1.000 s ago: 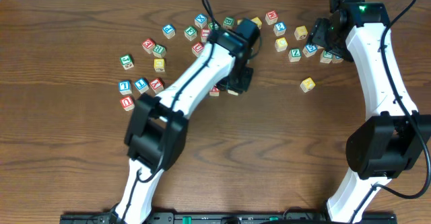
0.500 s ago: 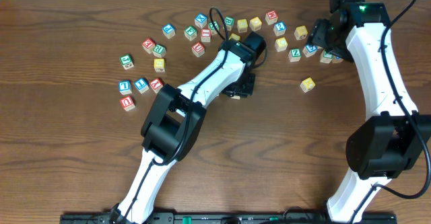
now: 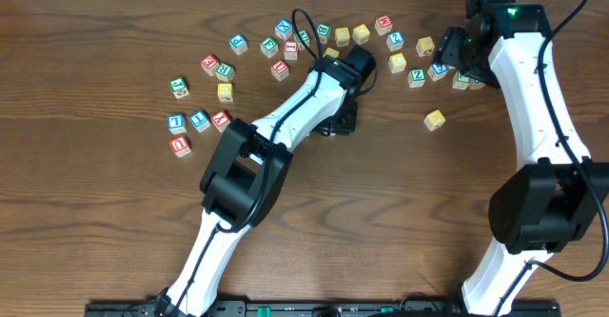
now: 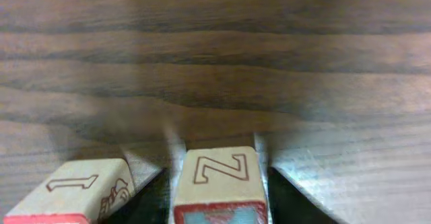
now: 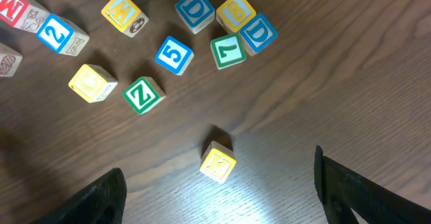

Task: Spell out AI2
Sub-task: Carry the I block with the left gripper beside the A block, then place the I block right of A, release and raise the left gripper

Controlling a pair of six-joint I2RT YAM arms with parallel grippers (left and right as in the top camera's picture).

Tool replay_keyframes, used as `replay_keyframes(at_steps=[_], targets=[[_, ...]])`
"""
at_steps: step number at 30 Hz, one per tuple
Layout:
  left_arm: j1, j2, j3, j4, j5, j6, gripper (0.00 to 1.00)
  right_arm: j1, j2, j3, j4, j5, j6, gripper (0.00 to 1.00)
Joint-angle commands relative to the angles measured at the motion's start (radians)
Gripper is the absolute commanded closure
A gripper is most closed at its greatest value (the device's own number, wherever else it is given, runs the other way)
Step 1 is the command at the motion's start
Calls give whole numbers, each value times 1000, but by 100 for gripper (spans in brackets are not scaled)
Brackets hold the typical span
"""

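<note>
My left gripper [image 3: 340, 120] is at mid-table, and in the left wrist view [image 4: 217, 207] it is opening around a wooden block [image 4: 219, 170] resting on the wood. The block's side face bears a red-outlined 2 or Z, and its top face is red-framed. A second block [image 4: 77, 187] with an outlined 1 lies just left of the fingers. My right gripper [image 3: 455, 58] [image 5: 215, 190] is wide open and empty, high above a lone yellow block [image 5: 218, 162] [image 3: 435, 119]. A blue 2 block [image 5: 59, 32] lies at the far left of the right wrist view.
Several letter blocks are scattered along the back [image 3: 343, 36]. A small group of blue and red blocks [image 3: 199, 120] sits at the left with a red one [image 3: 180, 146] below. The right wrist view shows a green Z [image 5: 143, 95] and a blue 5 [image 5: 174, 54].
My left arm's elbow swung right and its gripper shifted slightly right. A red block that showed beside it is now covered by the arm. The right arm has not moved.
</note>
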State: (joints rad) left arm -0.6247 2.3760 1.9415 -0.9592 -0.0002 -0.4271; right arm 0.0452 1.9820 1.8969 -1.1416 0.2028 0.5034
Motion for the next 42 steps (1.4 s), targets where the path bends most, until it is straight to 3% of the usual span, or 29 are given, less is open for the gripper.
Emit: replay_keyframes(at_steps=[1,18,28,32,37,42], targets=[[3,29,-8,0,-14,-9,48,-5,-2,5,-3,16,-15,15],[5,13,64,-22,-6,38,46,-5,-2,5,-4,15,-15,15],[36,-92,64,-2,-80,42,46,-4,-2,5,-4,14,-14,16],[48,-156,64,34,-84,105,46,-4,-2,5,-4,4,-14,17],[53,-274,64,78,-194,168,46,-2,-2,5,-16,5,-15,18],[64,-384,64,85,-222,172,28,21,-2,5,-9,-18,-75,18]])
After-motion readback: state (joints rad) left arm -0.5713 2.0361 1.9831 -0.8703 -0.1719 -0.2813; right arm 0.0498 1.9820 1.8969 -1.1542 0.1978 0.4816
